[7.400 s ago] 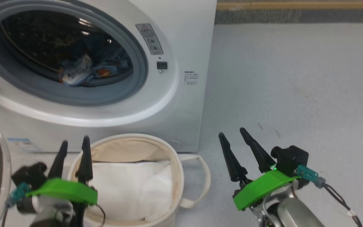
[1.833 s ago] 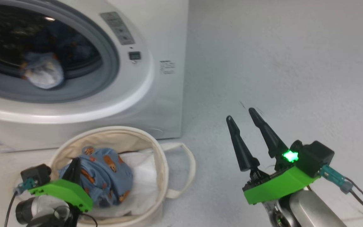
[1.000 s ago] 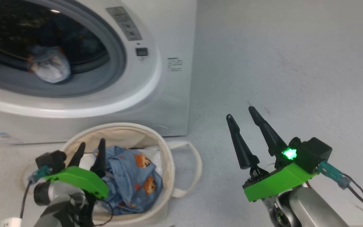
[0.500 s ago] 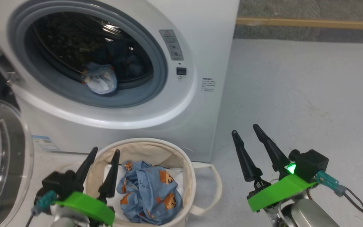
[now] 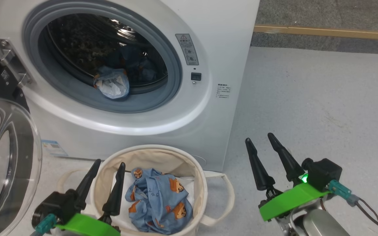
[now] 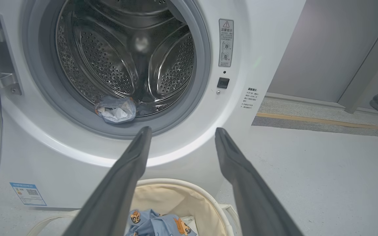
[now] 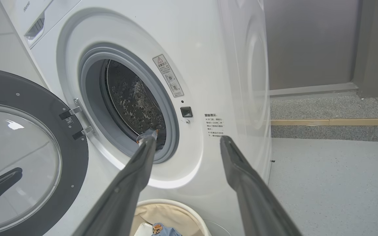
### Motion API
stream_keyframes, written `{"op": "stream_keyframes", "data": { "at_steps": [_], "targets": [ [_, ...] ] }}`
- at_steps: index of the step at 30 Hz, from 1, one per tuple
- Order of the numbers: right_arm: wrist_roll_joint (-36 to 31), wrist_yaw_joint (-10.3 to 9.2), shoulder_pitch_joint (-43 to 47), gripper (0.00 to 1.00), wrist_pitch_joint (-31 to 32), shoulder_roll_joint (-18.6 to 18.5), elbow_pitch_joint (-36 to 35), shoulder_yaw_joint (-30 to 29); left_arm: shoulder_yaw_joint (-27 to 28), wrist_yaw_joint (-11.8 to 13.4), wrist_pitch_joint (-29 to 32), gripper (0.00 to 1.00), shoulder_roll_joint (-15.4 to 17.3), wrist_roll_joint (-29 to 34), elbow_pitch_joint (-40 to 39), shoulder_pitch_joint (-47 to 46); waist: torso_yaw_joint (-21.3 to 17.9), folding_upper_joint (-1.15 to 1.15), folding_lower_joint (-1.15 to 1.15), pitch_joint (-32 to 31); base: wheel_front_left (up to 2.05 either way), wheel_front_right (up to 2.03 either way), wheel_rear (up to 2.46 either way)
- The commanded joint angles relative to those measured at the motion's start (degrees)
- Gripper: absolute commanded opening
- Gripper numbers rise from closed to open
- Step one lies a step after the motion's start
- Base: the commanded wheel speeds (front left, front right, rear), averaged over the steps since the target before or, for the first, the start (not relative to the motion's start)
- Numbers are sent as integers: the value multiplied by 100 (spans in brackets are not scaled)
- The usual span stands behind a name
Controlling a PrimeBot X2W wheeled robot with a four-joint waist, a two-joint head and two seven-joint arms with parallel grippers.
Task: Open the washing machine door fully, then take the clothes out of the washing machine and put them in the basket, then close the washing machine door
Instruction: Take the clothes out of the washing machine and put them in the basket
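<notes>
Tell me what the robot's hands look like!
The left hand and right hand each have two long, pointy black fingers on a bright green base, with a small black box and a teal plug. The right one shows a green light, thin cables and a silvery arm.

You're looking at a white washing machine [image 5: 208,39] with a grey gasket [image 5: 136,105] and a silvery drum [image 6: 110,62] dotted with small holes. The washing machine door [image 7: 74,157] has a glossy black rim around clear glass. In the cream basket [image 5: 149,157], the clothes [image 5: 159,200] are light blue, printed with orange-brown bears, over a white sheet [image 5: 189,185]. The left claw [image 5: 110,162] and right claw [image 5: 259,137] are black, each on a bright green mount [image 5: 290,200]. The floor [image 5: 307,98] is pale grey, with a yellow strip [image 5: 323,31] along its far edge.
</notes>
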Motion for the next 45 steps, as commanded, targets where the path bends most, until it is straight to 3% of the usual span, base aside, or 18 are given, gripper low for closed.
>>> {"op": "stream_keyframes", "data": {
  "at_steps": [1,15,20,26,33,45],
  "targets": [
    [-49,6,-81,100,-2,35,-160,75,235,44,14,100,151,7,-224,-130,-21,0,0,22,0,0,0],
    [-86,6,-138,100,22,72,-159,124,233,215,42,100,173,45,-218,-234,-159,0,0,166,0,0,0],
    [-96,6,-161,100,44,61,-239,167,308,338,10,100,45,46,72,-596,-237,0,0,319,0,0,0],
    [-161,6,-250,100,124,24,-424,251,418,280,-23,100,-93,-9,1291,-1621,-447,0,0,753,0,0,0],
    [-350,6,-326,100,266,-119,-748,148,646,70,-73,100,-33,67,2867,-3100,-854,0,0,1427,0,0,0],
    [-673,6,-261,100,455,-248,-1628,32,1237,-73,-79,100,224,349,4157,-4755,-1429,0,0,2507,0,0,0]
  ]
}}
